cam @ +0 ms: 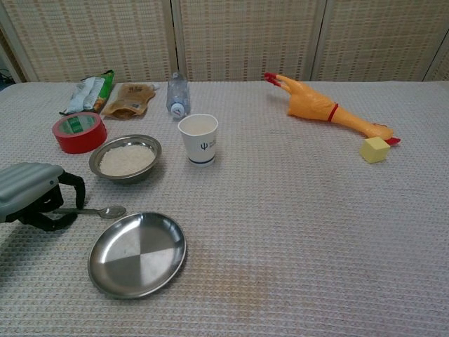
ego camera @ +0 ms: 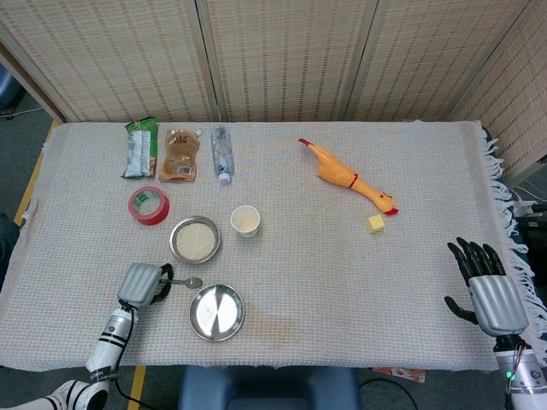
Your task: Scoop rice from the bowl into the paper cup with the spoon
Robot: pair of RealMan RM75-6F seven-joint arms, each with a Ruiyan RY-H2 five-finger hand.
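Observation:
A steel bowl of white rice (ego camera: 195,240) (cam: 126,159) stands left of centre, and a white paper cup (ego camera: 245,220) (cam: 198,139) stands upright just to its right. The metal spoon (ego camera: 186,282) (cam: 102,211) lies low over the cloth in front of the bowl, its scoop end pointing right. My left hand (ego camera: 141,285) (cam: 28,191) has its fingers curled around the spoon's handle. Far off at the table's right edge, my right hand (ego camera: 491,286) rests with fingers spread and holds nothing; the chest view does not show it.
An empty steel plate (ego camera: 216,312) (cam: 137,253) lies right of my left hand. A red tape roll (ego camera: 149,205), two snack packs (ego camera: 178,155) and a water bottle (ego camera: 221,154) line the back left. A rubber chicken (ego camera: 350,181) and a yellow cube (ego camera: 375,224) lie at right.

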